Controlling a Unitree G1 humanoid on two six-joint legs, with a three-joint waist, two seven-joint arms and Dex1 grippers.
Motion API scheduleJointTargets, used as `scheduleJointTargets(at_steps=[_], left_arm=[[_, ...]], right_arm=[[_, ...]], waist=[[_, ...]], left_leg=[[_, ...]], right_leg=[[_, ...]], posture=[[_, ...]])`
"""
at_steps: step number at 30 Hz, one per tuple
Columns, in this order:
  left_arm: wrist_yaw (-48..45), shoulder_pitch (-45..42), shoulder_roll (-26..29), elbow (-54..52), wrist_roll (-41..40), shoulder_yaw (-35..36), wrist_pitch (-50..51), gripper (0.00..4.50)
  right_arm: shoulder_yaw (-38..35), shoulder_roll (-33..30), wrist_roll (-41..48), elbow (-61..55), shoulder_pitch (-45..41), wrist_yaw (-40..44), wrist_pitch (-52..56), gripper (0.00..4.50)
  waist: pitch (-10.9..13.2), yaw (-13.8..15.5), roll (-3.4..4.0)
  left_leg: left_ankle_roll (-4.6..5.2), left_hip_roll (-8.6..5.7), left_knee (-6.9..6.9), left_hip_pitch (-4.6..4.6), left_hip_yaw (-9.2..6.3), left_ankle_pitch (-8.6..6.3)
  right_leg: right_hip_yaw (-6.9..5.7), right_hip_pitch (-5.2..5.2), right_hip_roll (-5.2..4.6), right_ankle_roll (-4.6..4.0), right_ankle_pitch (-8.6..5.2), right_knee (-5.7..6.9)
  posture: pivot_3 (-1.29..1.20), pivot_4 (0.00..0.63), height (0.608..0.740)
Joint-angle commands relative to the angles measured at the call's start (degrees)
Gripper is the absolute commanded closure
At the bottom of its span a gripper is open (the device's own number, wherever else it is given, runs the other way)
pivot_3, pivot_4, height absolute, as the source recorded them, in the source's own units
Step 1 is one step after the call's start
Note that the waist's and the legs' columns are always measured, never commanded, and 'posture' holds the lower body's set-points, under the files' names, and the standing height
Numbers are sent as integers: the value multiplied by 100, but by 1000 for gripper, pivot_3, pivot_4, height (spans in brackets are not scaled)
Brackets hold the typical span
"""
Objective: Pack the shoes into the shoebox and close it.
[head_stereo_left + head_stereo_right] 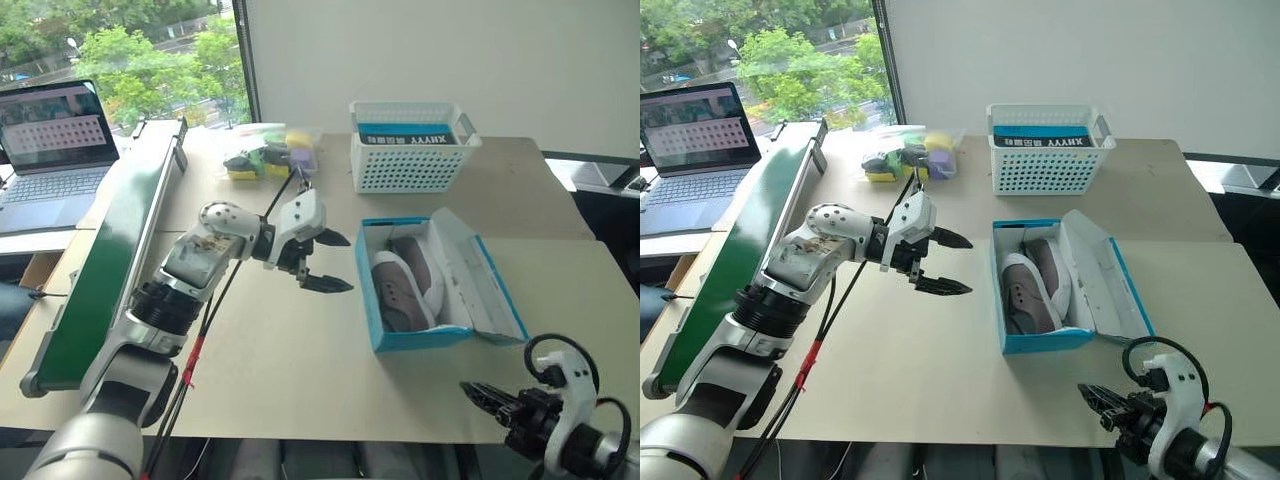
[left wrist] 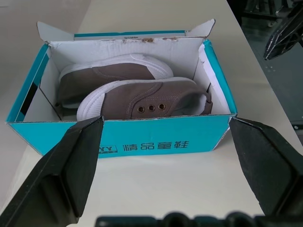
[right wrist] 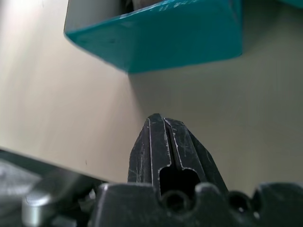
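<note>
Nearest me at five o'clock, right gripper [image 1: 478, 391] pinched empty; left gripper [image 1: 328, 262] spread wide at nine o'clock of shoebox [image 1: 420, 338]; I see shoes [image 1: 402, 290] inside, lid [image 1: 478, 270] unclosed

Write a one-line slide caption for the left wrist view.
Open left claw faces the blue shoebox, both grey shoes inside, lid open.

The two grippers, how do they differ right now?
The left gripper is open, fingers spread wide; the right gripper is shut on nothing. The left gripper hangs above the table beside the shoebox; the right gripper sits low at the table's near edge. Both have black fingers and hold nothing.
</note>
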Motion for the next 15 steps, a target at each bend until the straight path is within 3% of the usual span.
scheduleJointTargets(at_steps=[1,4,15], left_arm=[[-197,5,130,-320,-9,96,53,0],[-262,84,279,-469,30,98,96,0],[-60,289,469,-903,-25,287,399,0]], right_arm=[[47,541,-249,1101,-113,-161,-1594,4486],[-23,931,-102,1930,-482,-242,-2499,4486],[549,768,-342,3712,-1157,-791,-3901,4486]], waist=[[-2,-16,3],[-1,-68,12],[-3,-66,27]], left_leg=[[1,1,-1,5,1,1],[1,5,-8,5,0,0],[0,0,-10,4,0,1]], right_leg=[[1,3,1,6,-4,1],[1,1,4,0,-1,0],[3,-2,1,-1,0,7]], posture=[[0,150,740],[0,150,740],[0,150,740]])
